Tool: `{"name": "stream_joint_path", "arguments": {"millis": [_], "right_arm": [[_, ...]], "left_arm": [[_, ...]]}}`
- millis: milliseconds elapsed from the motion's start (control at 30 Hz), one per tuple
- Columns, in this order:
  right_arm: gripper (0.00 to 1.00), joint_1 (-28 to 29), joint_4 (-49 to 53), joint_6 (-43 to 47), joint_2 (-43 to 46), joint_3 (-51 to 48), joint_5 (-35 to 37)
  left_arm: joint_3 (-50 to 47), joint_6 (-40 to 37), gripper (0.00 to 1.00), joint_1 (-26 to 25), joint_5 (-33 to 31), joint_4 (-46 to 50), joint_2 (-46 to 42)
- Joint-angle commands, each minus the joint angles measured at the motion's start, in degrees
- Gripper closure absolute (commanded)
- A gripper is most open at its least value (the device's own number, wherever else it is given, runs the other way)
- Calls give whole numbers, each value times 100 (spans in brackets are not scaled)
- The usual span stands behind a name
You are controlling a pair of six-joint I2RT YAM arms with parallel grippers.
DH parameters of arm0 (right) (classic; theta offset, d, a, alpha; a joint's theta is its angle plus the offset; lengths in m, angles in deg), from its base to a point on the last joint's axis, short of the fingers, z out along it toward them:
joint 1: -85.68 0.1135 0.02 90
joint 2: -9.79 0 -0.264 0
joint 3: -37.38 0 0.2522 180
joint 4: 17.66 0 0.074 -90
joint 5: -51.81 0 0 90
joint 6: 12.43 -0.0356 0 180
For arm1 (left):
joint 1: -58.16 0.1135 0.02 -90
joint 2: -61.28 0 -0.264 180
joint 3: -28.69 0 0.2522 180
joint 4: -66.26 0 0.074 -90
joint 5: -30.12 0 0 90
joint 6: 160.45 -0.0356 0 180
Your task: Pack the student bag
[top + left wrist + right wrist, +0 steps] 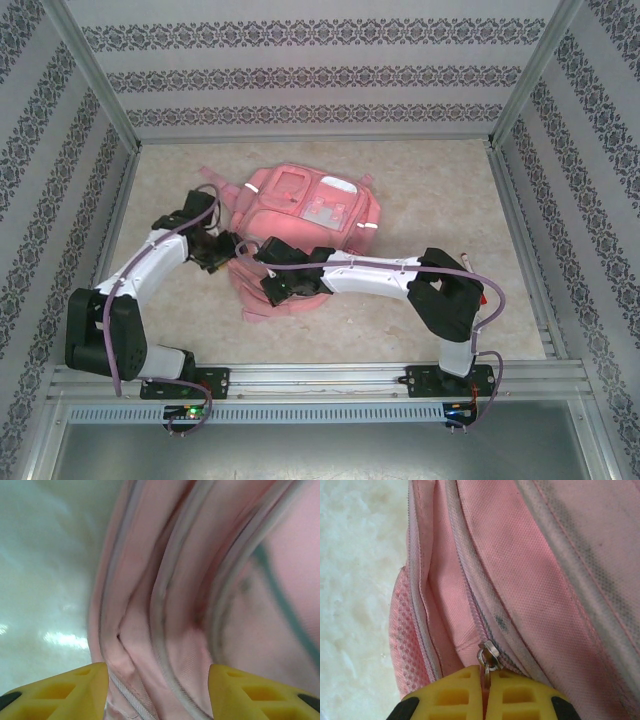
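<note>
The pink bag (310, 215) lies on the worktop (440, 190) between patterned walls (300, 80). The right hand (486, 692) pinches its zip pull (488, 655); the left hand (158, 695) gapes over the bag's folds.

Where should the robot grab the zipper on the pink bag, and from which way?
The small metal pull tab on the slider, not the student bag's soft cloth. Come end-on along the zipper line, jaws pinching the tab's flat sides, as the right gripper does here: it is thin, stiff and sticks out.
</note>
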Motion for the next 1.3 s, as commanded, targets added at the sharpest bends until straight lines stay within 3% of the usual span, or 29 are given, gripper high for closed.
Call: {"name": "stream_joint_path", "arguments": {"millis": [0, 200, 300, 400, 667, 1000, 1133, 1267], "right_arm": [[100, 45, -431, -244, -50, 218, -451], [100, 211, -573, -353, -137, 244, -614], [100, 221, -543, -329, -121, 236, -624], [100, 204, -294, -262, -46, 180, -482], [100, 70, 589, -40, 511, -805, 435], [100, -892, 643, -132, 1546, -2309, 831], [100, -1325, 666, 28, 1704, -2506, 1198], [100, -1409, 708, 189, 1619, -2310, 907]], "left_arm": [[-189, 721, 45, -182, -30, -651, 7], [-327, 1002, 53, -311, 156, -1361, 80], [-481, 987, 76, -339, 109, -1596, 37], [-497, 708, 100, -300, -404, -1354, 86], [65, -227, 100, 249, -559, -621, 532], [549, -1155, 100, 847, -452, -466, 907], [1086, -1899, 100, 982, -294, -263, 1335], [1984, -2176, 100, 1005, -133, 31, 2034]]}}
